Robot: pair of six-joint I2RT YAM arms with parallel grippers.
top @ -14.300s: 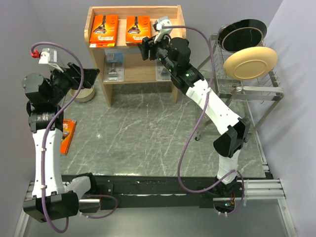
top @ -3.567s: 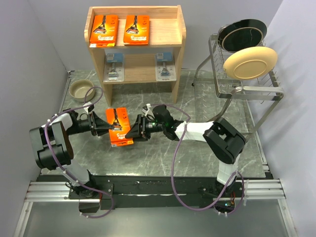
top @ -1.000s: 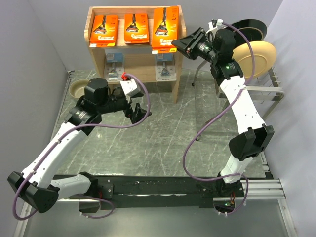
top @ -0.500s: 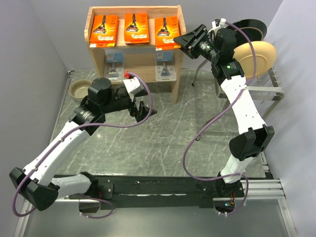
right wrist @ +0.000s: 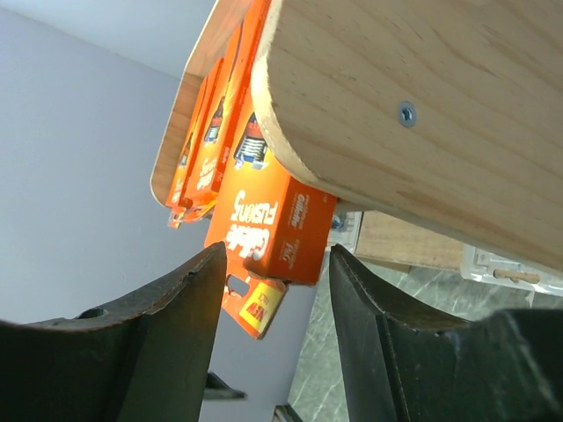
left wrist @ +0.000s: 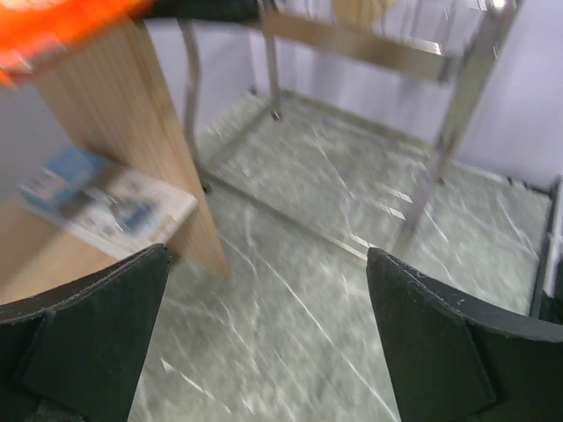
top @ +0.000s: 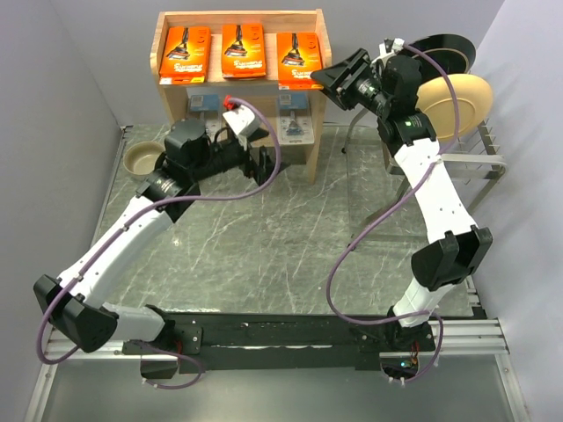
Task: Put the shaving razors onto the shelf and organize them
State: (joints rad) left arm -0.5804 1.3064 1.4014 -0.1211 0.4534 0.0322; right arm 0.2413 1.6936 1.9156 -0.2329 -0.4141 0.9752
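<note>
Orange pack (right wrist: pixel 268 220), overhanging shelf (right wrist: pixel 422 114) rim just beyond the parted, empty right gripper (right wrist: pixel 277 259) jaws, may be knocked off if brushed; left gripper (left wrist: pixel 266 264) jaws held wide, empty

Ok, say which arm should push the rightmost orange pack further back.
Right, probably: the right tool is open beside that pack, level with the top tray; the left tool is lower down.

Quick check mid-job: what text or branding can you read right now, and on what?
"Gillette": right-hand orange pack, upside down in the right wrist view.
"FUSION": same pack, beside it.
Yellow tag on that pack: blurred, unreadable.
Left orange pack, middle orange pack, blister pack: print too small to read.
</note>
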